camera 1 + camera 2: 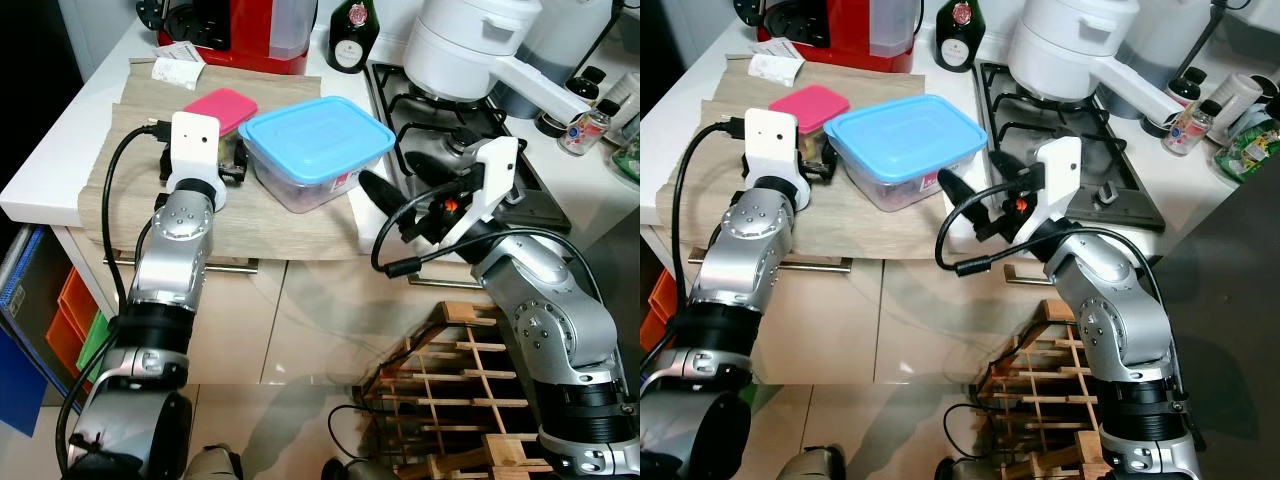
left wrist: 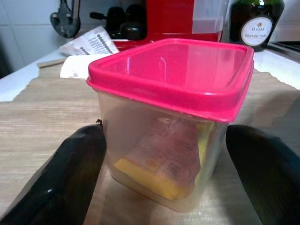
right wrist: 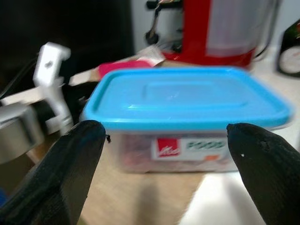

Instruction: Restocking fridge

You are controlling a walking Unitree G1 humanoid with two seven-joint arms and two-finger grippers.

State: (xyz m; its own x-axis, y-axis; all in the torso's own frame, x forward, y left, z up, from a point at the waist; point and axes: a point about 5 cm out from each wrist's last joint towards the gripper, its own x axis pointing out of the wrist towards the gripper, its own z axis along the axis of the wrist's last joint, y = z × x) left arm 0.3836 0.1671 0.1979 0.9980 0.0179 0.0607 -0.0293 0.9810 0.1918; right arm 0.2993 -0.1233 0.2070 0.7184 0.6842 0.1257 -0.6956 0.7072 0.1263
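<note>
Resting surface: table (image 1: pixel 60 150), with a mat (image 1: pixel 120 180) carrying both tubs.
Blue tub (image 1: pixel 315 150): on the mat, left of the hob (image 1: pixel 440 110).
Pink tub (image 2: pixel 173 117): on the mat, just left of the blue tub.
Right claw (image 3: pixel 164 154): released, fingers spread before the blue tub, apart from it.
Left claw (image 2: pixel 164 187): released, fingers either side of the pink tub.

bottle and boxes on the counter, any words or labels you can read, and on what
"D.O.M" and "BENEDICTINE": label of the dark bottle.
"FOOD", blurred, beside a red logo too blurred to read: sticker on the blue-lidded box.
Print on the paper slip: too small to read.
Wrapper inside the pink-lidded box: too blurred to read.
</note>
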